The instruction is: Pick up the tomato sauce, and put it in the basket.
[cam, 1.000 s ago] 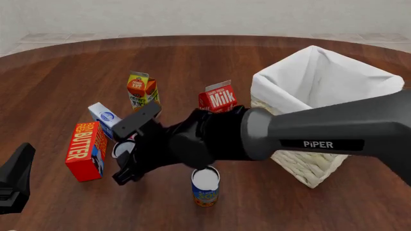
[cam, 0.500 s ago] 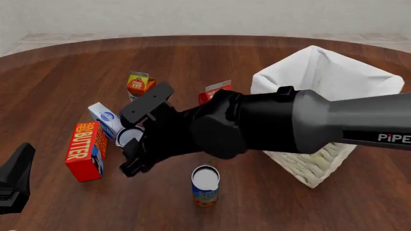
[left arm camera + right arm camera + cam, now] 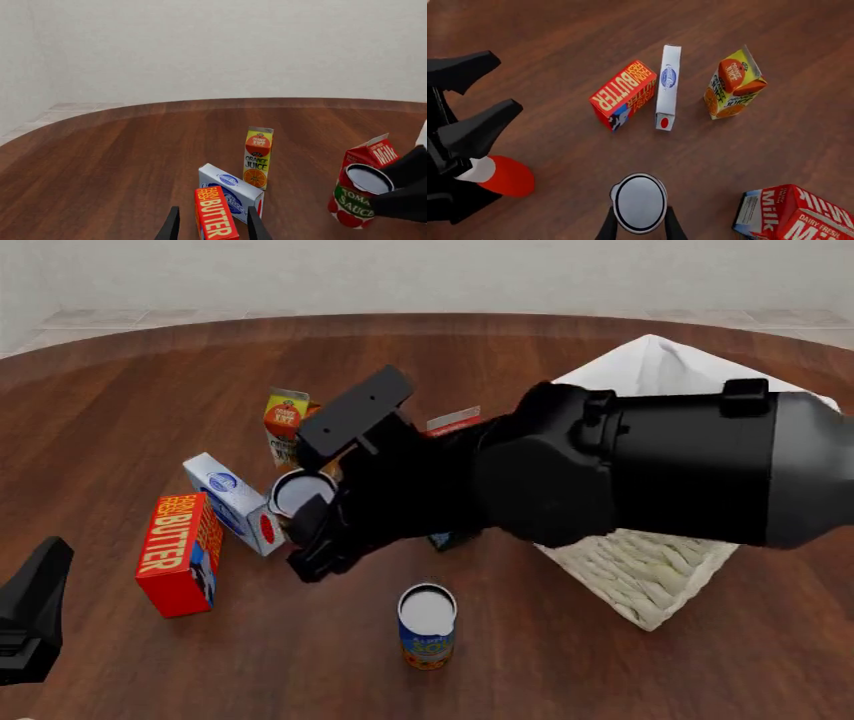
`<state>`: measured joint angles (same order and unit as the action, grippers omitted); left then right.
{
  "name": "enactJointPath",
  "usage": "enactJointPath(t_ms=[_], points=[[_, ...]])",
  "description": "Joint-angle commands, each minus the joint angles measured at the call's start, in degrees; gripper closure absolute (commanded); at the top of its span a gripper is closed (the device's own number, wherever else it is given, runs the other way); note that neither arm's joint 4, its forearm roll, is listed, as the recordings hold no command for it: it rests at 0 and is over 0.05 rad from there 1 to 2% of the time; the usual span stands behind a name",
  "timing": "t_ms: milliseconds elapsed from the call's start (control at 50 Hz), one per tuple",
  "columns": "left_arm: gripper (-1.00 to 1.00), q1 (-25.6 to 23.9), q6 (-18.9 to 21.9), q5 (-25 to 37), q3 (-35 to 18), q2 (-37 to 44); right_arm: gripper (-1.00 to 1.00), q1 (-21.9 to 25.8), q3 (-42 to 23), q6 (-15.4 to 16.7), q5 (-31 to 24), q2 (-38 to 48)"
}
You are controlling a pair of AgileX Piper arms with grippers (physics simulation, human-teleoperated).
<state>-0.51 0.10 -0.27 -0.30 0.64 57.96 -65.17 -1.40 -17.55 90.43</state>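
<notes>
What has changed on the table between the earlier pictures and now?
The right end effector, shut on the tomato sauce, has lifted the can off the table and carried it up and toward the basket; the arm now hides most of the basket. The butter box, blue-and-white carton, orange juice, blue-and-orange can and left end effector stayed in place.

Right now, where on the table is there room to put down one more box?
Bare wood lies beyond the orange juice carton toward the far edge, and in front, between the blue-and-orange can and the butter box. It is crowded where butter, the white-and-blue box and juice bunch together, and beside the basket.
</notes>
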Motion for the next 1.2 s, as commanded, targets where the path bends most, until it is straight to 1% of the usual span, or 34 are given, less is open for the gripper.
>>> enactJointPath(t_ms=[20,160,280,340,600,980,1200], points=[[-1.00,0.2,0.0,0.0,0.0,0.0,1.00,-1.1,1.3,-1.2,-1.0,-4.5],[-1.00,0.2,0.0,0.0,0.0,0.0,1.00,-2.8,2.5,-0.2,-3.2,-8.5],[-1.00,0.2,0.0,0.0,0.0,0.0,1.00,-4.6,2.5,0.5,-6.4,-12.8],[-1.00,0.2,0.0,0.0,0.0,0.0,1.00,-5.1,2.8,0.1,-7.3,-14.9],[-1.00,0.2,0.0,0.0,0.0,0.0,1.00,-7.0,3.5,0.2,-11.0,-22.1],[-1.00,0.2,0.0,0.0,0.0,0.0,1.00,-10.8,3.6,0.8,-15.8,-28.7],[-1.00,0.2,0.0,0.0,0.0,0.0,1.00,-14.2,1.6,1.6,-20.5,-32.0]])
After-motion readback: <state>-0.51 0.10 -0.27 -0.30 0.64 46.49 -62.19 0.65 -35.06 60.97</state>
